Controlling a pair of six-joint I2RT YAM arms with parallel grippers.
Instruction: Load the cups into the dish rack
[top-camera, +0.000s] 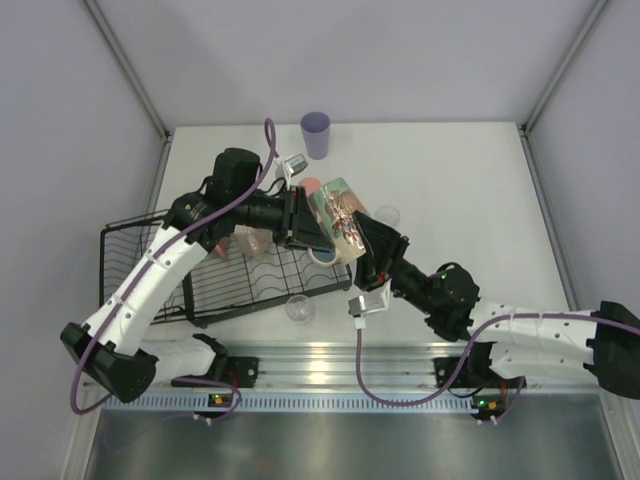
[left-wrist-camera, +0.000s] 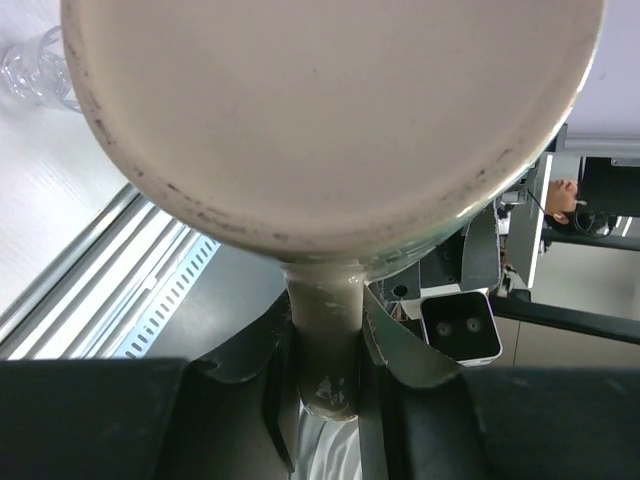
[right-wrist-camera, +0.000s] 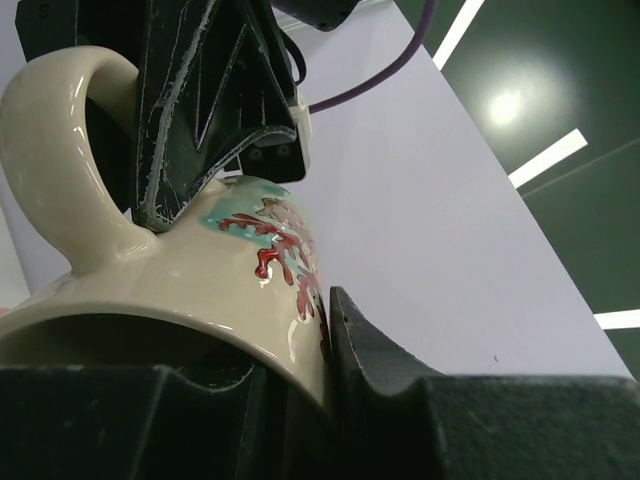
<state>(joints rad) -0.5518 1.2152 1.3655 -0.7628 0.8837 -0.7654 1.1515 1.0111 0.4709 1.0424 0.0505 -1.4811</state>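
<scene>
A cream mug (top-camera: 338, 215) with a red and teal pattern hangs above the table, over the right end of the black wire dish rack (top-camera: 130, 232). Both arms hold it. My left gripper (top-camera: 305, 225) is shut on its handle (left-wrist-camera: 325, 330), with the mug's base (left-wrist-camera: 330, 110) filling the left wrist view. My right gripper (right-wrist-camera: 300, 350) is shut on the mug's wall (right-wrist-camera: 200, 280), one finger inside the rim and one outside. A lavender tumbler (top-camera: 315, 134) stands at the back. A pink cup (top-camera: 311, 187) shows behind the mug. Salmon-pink cups (top-camera: 250, 240) lie in the rack under the left arm.
A clear glass (top-camera: 299, 308) stands in front of the rack near the table's front edge. Another glass (top-camera: 387, 216) stands right of the mug. Grey walls close in the table on three sides.
</scene>
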